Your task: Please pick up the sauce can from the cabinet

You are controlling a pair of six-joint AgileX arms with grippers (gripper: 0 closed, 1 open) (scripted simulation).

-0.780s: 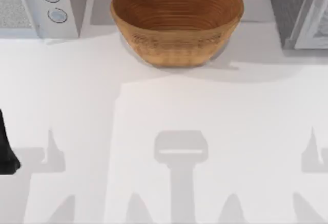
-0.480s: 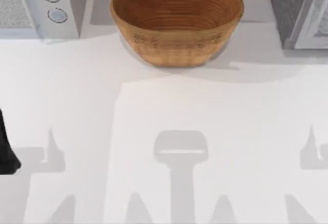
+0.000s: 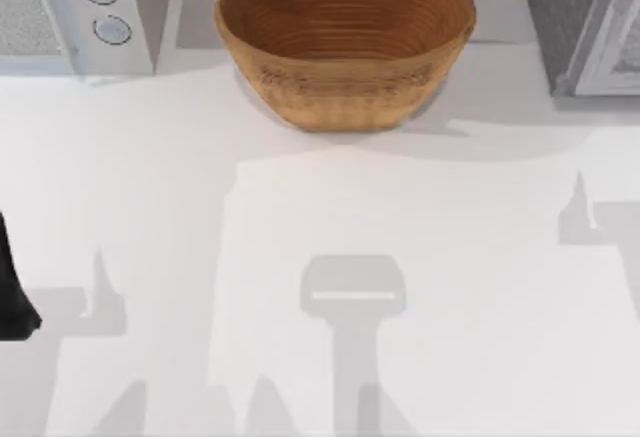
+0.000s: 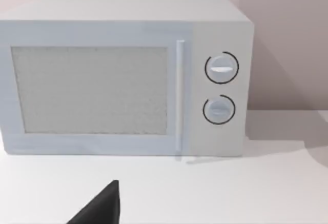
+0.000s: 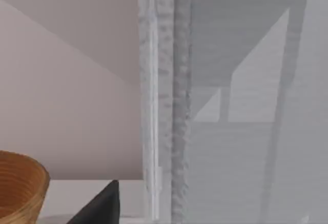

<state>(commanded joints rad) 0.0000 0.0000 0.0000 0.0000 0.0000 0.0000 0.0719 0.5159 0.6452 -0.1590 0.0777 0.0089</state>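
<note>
So you're only at the approach step: right hand [image 5: 97, 206] faces the cabinet [image 5: 230, 106] beside the wicker basket [image 3: 345, 42], grip state I can't tell, sauce can not spotted yet, so next you'd reach inside the cabinet.

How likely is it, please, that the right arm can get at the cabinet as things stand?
Probably yes: its wrist view faces the cabinet close up, with nothing between, and the wicker basket stands clear to the cabinet's left. The left arm sits at the left edge of the table.
</note>
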